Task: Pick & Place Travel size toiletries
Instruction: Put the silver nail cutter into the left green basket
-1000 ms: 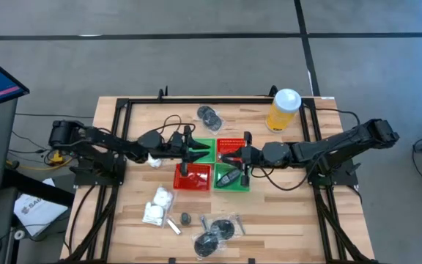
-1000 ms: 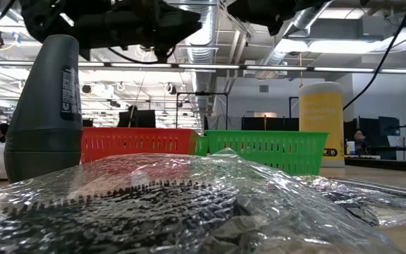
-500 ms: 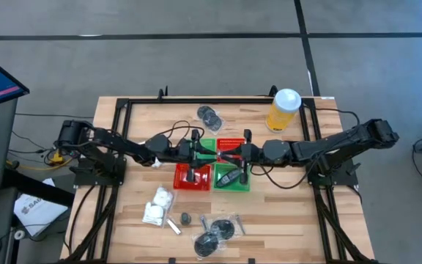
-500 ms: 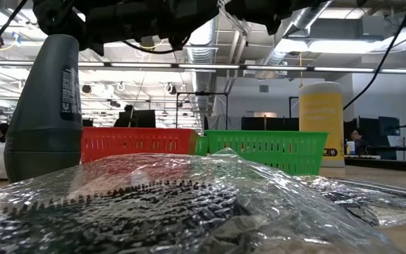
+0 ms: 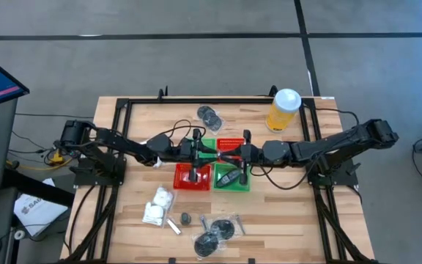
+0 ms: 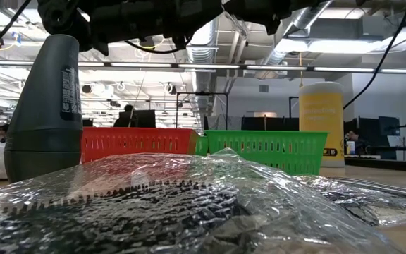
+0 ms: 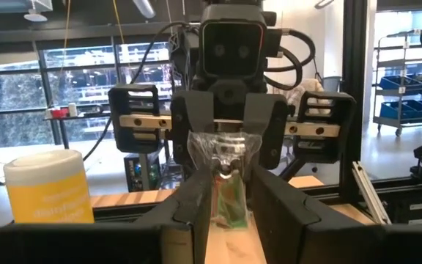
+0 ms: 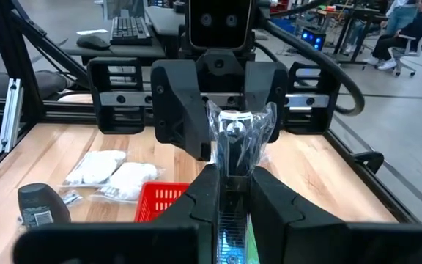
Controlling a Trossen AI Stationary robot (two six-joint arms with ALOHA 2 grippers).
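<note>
Both grippers meet tip to tip above the square baskets in the middle of the table. My left gripper comes from the table's left, my right gripper from its right. A toiletry in crinkled clear wrap sits between them, with both pairs of fingers narrowly set around it. Other toiletries lie on the table: white puffy packets, wrapped dark discs and a thin tube. My left gripper has the wrapped toiletry between its two fingers, level, from the table's left. The clear wrap bulges out past the fingers and hides the contact. The item is lifted clear above the baskets. My right gripper pinches the same item between its two fingers, level, from the table's right, at the end opposite my left gripper. The wrap puffs out around the fingertips. What lies inside the wrap at the hold cannot be told.
Two red baskets and two green ones form a square below the grippers. A tall yellow cup with a white lid stands at the far right. A dark grey bottle stands near the low camera.
My left gripper has moved toward the table's right, closing on the right gripper until their tips meet over the baskets. Most of that travel came early; it has since held nearly still. The right arm has kept its place.
</note>
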